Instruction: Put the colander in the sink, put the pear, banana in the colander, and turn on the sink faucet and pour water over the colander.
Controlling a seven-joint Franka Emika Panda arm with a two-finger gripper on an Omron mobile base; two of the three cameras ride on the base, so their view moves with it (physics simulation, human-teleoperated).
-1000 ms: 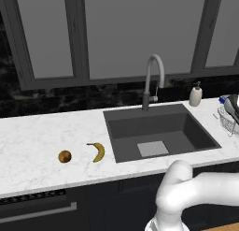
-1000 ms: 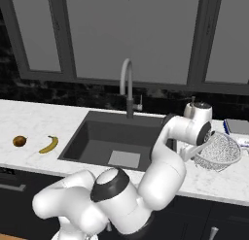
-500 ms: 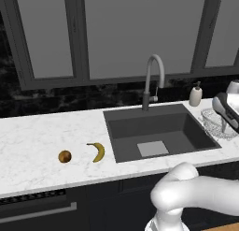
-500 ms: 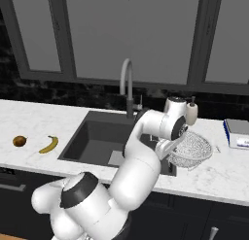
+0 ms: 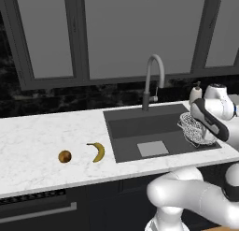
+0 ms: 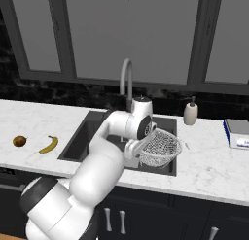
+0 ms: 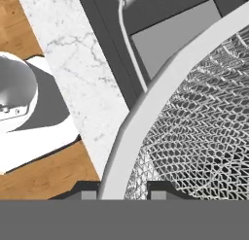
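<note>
On the marble counter (image 5: 32,136) we see the pear (image 5: 65,156) beside the banana (image 5: 97,151). Our jaws are clamped on the colander (image 6: 162,147) rim, holding it over the sink (image 5: 130,132)

Your arm has swung the colander (image 6: 160,148) leftward off the right counter; it now hangs tilted over the right end of the sink (image 6: 90,132), rim pinched in the gripper (image 7: 122,194). The wrist sits nearer the faucet (image 6: 126,81).
</note>
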